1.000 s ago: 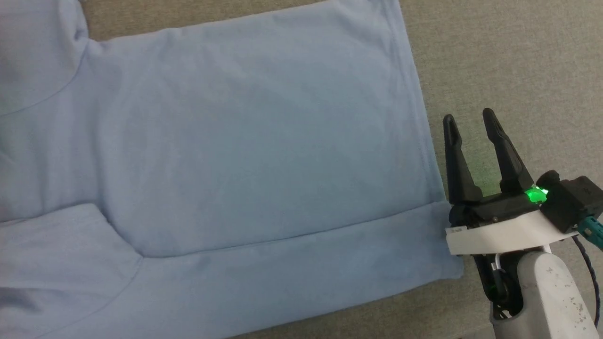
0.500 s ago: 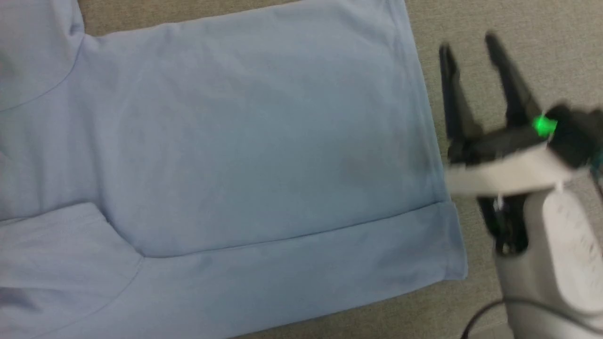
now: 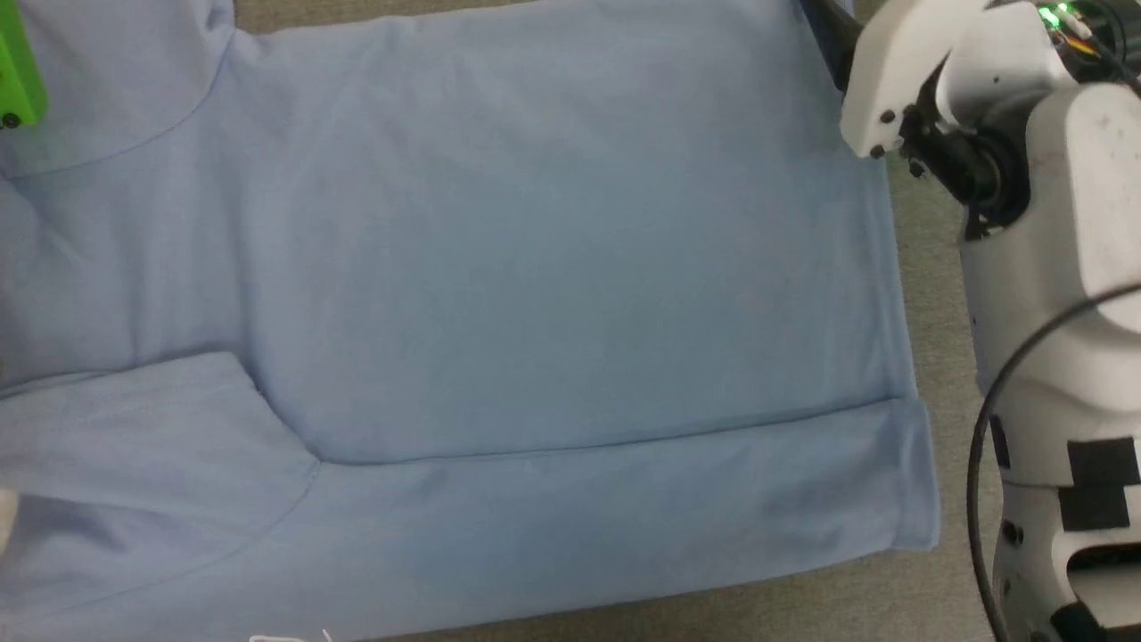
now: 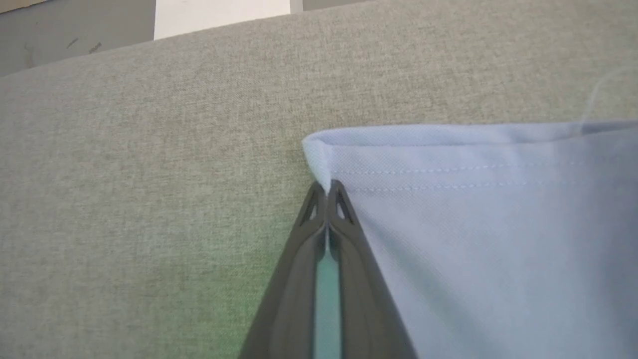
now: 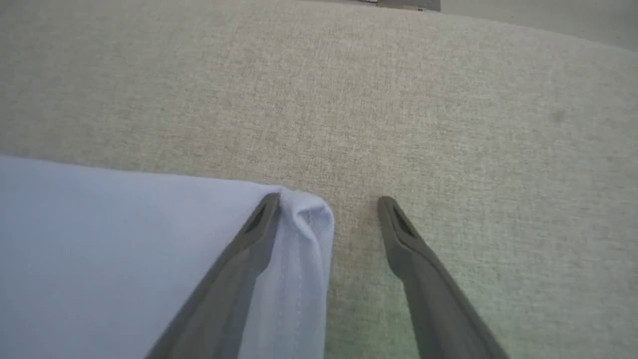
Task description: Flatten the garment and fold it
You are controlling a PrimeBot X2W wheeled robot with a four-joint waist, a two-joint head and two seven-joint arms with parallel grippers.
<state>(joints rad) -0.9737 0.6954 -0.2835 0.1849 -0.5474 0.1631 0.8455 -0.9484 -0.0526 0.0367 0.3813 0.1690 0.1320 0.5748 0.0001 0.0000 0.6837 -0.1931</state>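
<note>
Now right tool [image 5: 330, 199] has reached garment [image 5: 99, 224] corner.

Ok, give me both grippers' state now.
Left gripper: shut, pinching a corner of the light blue shirt.
Right gripper: open, straddling a shirt corner.

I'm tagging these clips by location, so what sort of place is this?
Probably an indoor robot test bench: a light blue shirt spread on a grey woven-fabric worktop, a pale robot arm beside it, bare grey floor past the edge.
</note>
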